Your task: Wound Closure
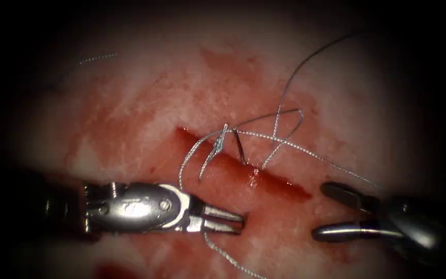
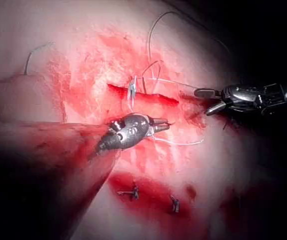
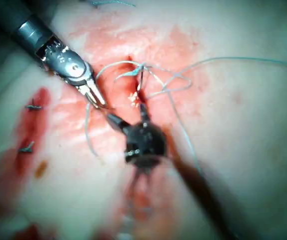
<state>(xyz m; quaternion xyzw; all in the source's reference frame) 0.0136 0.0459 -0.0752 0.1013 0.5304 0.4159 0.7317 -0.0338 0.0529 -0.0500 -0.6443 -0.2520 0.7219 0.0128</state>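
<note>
The cut (image 1: 243, 168) runs slanting across the tissue (image 1: 145, 88), wet with red fluid. A twisted knot of thread (image 1: 220, 142) sits over its left end, and loops of thread (image 1: 285, 124) lie on the right side. A short dark curved piece, apparently the needle (image 1: 240, 149), stands in the cut beside the knot, held by neither tool. My left tool (image 1: 238, 223) lies below the cut, its jaws shut where a strand (image 1: 223, 253) passes; the same tool (image 2: 166, 125) holds a strand. My right tool (image 1: 318, 213) is open at the cut's right end, holding nothing.
A loose end of thread (image 1: 96, 58) lies far up on the left. A long strand (image 1: 316, 54) arcs away to the upper right. Two older stitches (image 2: 131, 191) (image 2: 175, 204) sit in a second red cut below the left tool.
</note>
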